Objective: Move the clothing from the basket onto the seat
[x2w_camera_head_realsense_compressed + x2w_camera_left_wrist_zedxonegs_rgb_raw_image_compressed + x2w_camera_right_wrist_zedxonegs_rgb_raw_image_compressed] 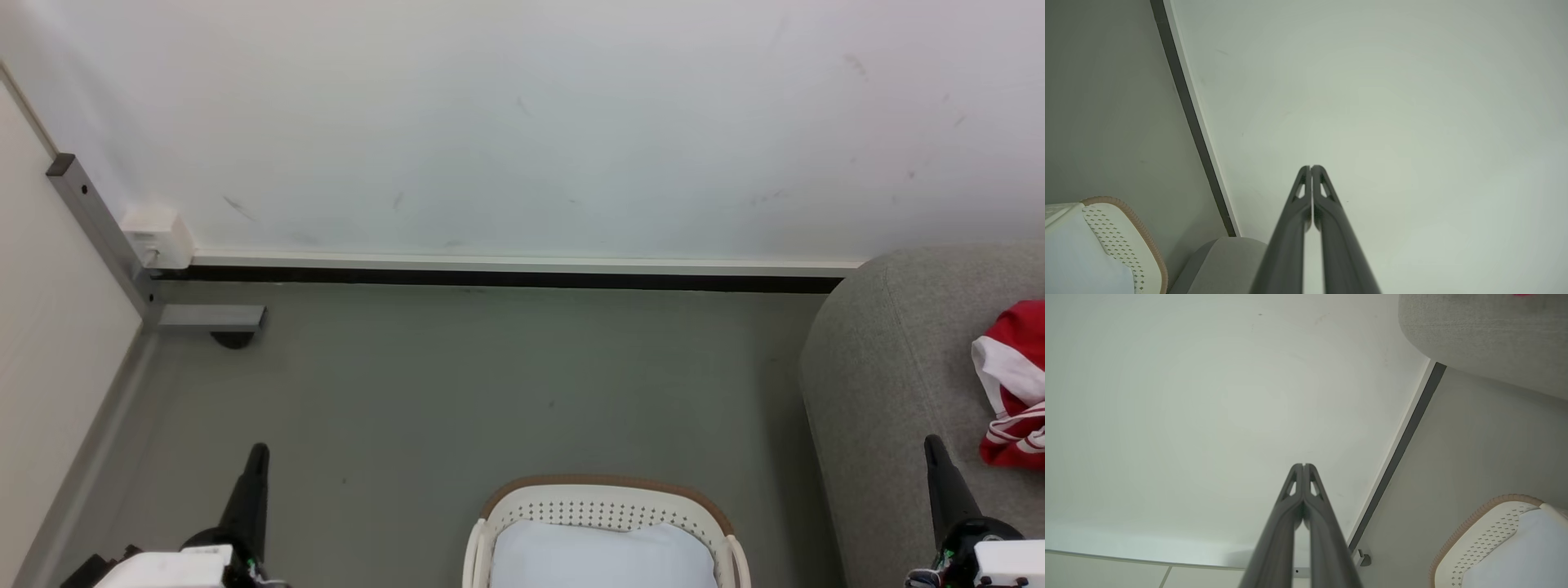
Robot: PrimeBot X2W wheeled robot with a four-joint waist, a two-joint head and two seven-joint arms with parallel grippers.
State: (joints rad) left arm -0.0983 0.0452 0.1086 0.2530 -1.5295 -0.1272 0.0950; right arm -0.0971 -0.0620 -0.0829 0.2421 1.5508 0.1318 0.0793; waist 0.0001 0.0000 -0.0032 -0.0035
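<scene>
Both grippers sit lowest and closest. The left gripper (260, 451) hangs over bare floor (490, 384) and the right gripper (933, 443) shows against the grey seat (890, 376). Each has its two dark fingers pressed together with nothing between them. Between the two stands the laundry basket (606, 483) on the floor. What shows of its inside is a smooth pale surface, and its near part is cut off from sight. Red-and-white clothing (1012, 376) lies bunched on the seat, just beyond the right gripper's tip and apart from it. I'd judge the transfer done or nearly so, unless something lies in the hidden part of the basket. Room is generous: open floor runs to the wall (522, 122) ahead. A metal post (94, 220) stands in the left corner, and the seat's rounded edge is near the basket's right side without touching it.
</scene>
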